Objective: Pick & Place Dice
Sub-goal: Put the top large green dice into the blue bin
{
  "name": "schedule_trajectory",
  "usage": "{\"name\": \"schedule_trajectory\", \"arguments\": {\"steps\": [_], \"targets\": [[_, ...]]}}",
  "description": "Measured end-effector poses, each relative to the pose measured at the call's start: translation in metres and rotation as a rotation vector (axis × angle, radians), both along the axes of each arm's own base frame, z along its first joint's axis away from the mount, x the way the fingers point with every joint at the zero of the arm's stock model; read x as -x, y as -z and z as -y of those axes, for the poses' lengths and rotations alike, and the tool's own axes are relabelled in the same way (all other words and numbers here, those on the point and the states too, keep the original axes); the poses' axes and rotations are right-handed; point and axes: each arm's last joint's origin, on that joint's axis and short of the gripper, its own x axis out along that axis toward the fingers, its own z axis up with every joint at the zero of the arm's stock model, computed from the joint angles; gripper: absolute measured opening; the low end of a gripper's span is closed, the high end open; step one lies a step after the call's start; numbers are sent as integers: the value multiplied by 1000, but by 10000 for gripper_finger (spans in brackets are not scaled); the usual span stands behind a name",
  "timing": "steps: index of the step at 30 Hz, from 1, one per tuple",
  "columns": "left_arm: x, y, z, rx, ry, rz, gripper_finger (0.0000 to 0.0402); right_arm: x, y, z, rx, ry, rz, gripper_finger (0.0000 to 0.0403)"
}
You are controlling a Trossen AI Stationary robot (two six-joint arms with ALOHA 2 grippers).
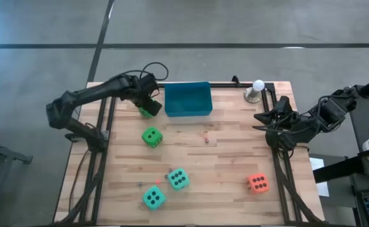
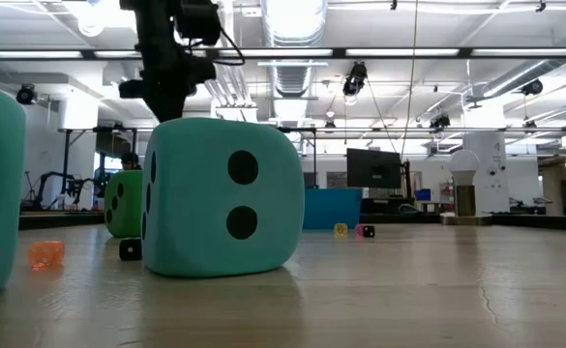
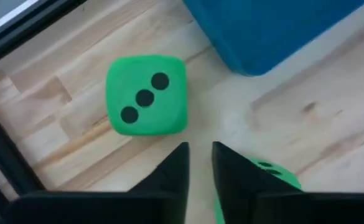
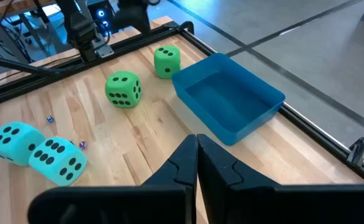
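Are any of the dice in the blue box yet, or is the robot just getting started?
Just getting started. The blue tray is empty. The left gripper is above a green die lying on the table beside the tray, with nothing seen in its grip. The other green die, two teal dice and the orange-red die still lie on the table. The right gripper waits shut at the right edge.

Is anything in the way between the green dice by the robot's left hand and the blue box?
Nothing visible blocks it. The green die sits on bare wood right beside the blue tray, near its left wall, with only open tabletop between them. The left gripper hovers just over that die; the right gripper waits at the table's right edge.
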Motion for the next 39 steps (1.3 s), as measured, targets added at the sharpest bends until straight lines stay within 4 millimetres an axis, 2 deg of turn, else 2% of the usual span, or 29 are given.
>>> {"name": "schedule_trajectory", "arguments": {"steps": [14,21,30,39], "targets": [[19,37,-33,-33,64,-38,307,0,0,0,-1,0,1,8],[21,58,-37,-90,111,-31,390,0,0,0,-1,0,2,8],[22,72,-36,-103,115,-34,395,0,0,0,-2,0,3,8],[23,73,-37,-112,103,-32,397,0,0,0,-2,0,3,8]]}}
